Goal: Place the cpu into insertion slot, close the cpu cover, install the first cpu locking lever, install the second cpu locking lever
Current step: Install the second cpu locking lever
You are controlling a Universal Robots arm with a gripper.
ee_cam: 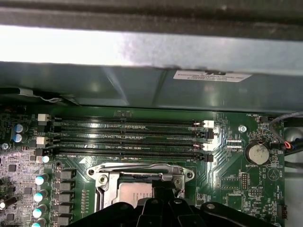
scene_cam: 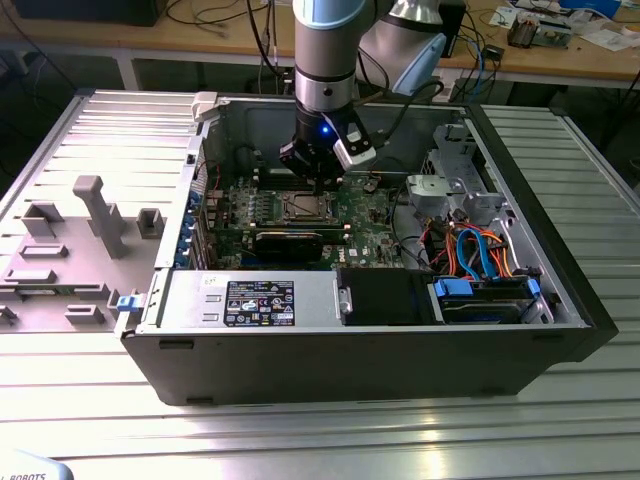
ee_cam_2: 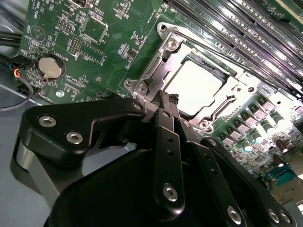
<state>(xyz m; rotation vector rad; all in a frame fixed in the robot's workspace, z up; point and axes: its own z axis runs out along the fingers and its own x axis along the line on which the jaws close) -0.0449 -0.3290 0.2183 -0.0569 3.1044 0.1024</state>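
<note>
Looks like the locking step now, with the cpu (ee_cam_2: 194, 87) flat in the slot (scene_cam: 303, 207) and the cover (ee_cam_2: 163, 61) down around it. Shows the end effector (ee_cam_2: 168, 100) pinched shut on nothing, tips right at the cover's edge. Calls for a slow, steady push there.

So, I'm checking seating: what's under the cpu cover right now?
Through the cpu cover's square cut-out, the cpu's pale metal top shows, so the chip lies beneath it. The insertion slot's contacts are covered by the chip, and the gripper hides one edge.
</note>
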